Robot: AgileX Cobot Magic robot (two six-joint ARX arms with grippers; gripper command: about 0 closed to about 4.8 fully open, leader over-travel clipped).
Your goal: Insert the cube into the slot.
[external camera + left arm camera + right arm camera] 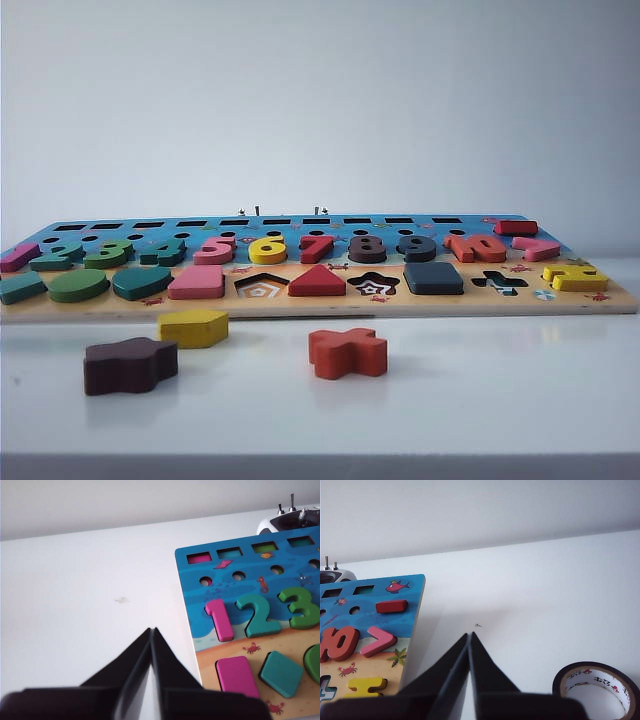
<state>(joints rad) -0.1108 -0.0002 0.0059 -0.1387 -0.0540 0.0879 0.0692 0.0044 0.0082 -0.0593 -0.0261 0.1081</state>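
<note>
**Cube already seated, both grippers parked shut**

The cube [433,278] sits in the front row of the puzzle board [320,305], at about 2 o'clock from the red cross piece [348,353]. It looks flush inside its slot, whose floor is covered, so no checkerboard shows there. By my read, the insert is done or nearly so.

Left gripper [151,630] hovers over bare desk [75,605] just off the board's left edge, fingers pressed together, holding nothing. Right gripper [469,635] is likewise closed and empty, off the board's right edge, with a tape roll [596,690] at its 4 o'clock. Neither is seen in the exterior view; they seem pulled back to keep clear of the board.

Loose on the desk in front: yellow pentagon [193,327], brown wavy block [130,365], red cross. Their recesses stay open: pentagon hole [261,287], star hole [373,285], cross hole [499,283]. They are not part of this task.
</note>
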